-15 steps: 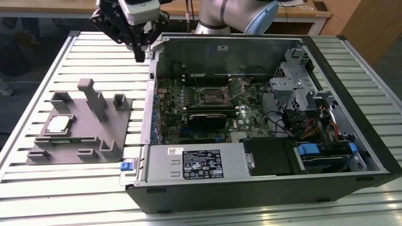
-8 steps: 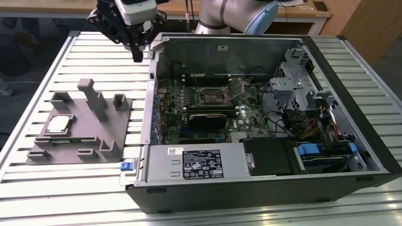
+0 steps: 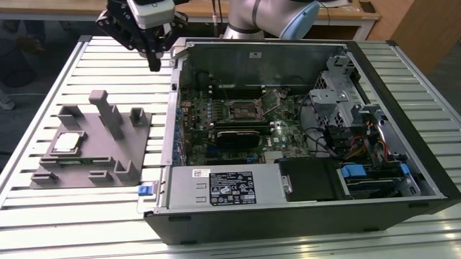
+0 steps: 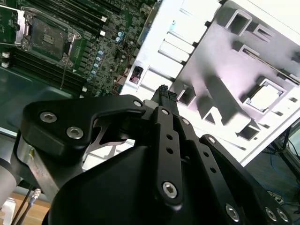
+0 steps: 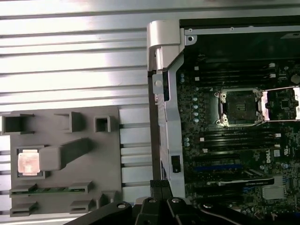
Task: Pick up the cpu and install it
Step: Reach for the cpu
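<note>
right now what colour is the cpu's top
Pale silver-white; the cpu shows best in the first wrist view, in the grey fixture.

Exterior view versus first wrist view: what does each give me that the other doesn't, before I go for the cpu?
Exterior view: the whole open computer case, with its power supply and drive bays, and the gripper, shut and empty, hanging over the table beside the case's wall on the exterior view's left. First wrist view: a straight-down look into the socket, its cover plate folded open. Both: the cpu lying in the grey fixture, apart from the gripper.
</note>
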Tool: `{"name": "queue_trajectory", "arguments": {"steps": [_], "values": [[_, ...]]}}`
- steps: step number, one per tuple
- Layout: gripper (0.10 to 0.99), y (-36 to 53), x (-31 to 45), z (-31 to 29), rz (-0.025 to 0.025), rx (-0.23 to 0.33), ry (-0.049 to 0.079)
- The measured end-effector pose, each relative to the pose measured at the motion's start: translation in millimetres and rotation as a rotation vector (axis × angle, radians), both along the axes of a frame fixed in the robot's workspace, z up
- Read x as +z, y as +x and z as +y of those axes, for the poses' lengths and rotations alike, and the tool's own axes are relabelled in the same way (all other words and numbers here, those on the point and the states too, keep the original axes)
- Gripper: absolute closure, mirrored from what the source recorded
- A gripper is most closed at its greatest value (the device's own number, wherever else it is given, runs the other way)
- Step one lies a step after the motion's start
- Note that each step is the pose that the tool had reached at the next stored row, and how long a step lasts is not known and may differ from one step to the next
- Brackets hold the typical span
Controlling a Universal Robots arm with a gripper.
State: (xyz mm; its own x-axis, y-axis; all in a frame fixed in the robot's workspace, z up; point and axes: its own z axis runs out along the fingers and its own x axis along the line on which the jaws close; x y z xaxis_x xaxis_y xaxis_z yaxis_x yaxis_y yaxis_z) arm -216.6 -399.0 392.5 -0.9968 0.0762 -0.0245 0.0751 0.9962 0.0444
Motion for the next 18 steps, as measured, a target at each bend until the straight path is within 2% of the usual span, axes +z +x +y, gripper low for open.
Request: {"name": "queue_trajectory", "arguments": {"steps": [18], "values": [[0.980,-13.2,-0.1,0.0,0.0001,0.000,0.000]]}}
